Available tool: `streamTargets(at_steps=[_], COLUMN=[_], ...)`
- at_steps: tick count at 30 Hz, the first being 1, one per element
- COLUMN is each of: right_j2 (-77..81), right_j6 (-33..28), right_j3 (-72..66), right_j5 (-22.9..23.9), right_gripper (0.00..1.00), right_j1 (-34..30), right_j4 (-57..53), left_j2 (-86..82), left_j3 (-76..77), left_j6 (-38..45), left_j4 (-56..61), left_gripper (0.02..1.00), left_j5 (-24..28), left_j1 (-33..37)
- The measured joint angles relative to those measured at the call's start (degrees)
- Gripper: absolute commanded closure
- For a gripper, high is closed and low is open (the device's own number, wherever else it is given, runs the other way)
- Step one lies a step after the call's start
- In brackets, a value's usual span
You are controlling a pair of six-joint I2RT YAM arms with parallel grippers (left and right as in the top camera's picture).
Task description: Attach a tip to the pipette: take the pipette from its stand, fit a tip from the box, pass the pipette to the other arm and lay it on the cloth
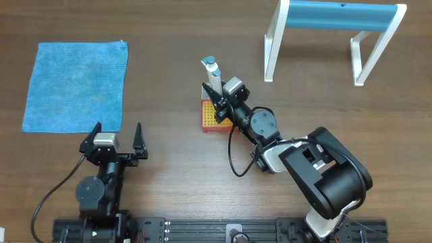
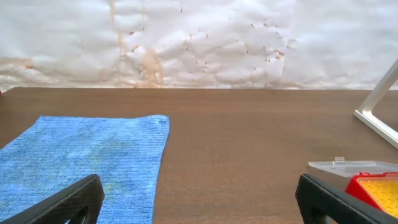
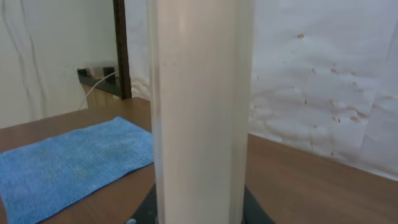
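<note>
From above, I am seeing the right tool [image 1: 217, 98] clamping on the pipette [image 1: 212, 71] and holding it upright by the red-and-yellow tip box [image 1: 208, 122]. The left tool [image 1: 117, 128] is sitting with its fingers apart, near the blue cloth [image 1: 75, 86], which is lying flat on the worktop [image 1: 175, 40]. The stand [image 1: 337, 13] is standing well apart at the far right.

On the left wrist camera, I am looking between the spread fingers [image 2: 62, 202] at the cloth and the tip box.

On the right wrist camera, the pipette's pale barrel is standing upright close up, with the cloth lying beyond it.
</note>
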Motion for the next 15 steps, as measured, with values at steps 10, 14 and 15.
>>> streamTargets(at_steps=[10, 14, 15], right_j2=[-5.14, -11.04, -12.31], right_j6=[0.00, -0.07, -0.17], right_j3=[0.57, 0.59, 0.59], right_j5=[0.00, -0.90, -1.36], right_gripper=[0.921, 0.921, 0.921], right_j1=[0.22, 0.72, 0.76], right_j4=[-0.46, -1.46, -2.05], left_j2=[0.00, 0.00, 0.00], left_j3=[0.00, 0.00, 0.00], left_j6=[0.00, 0.00, 0.00], left_j4=[0.00, 0.00, 0.00], left_gripper=[0.020, 0.020, 0.020], left_j5=[0.00, 0.00, 0.00], left_j1=[0.00, 0.00, 0.00])
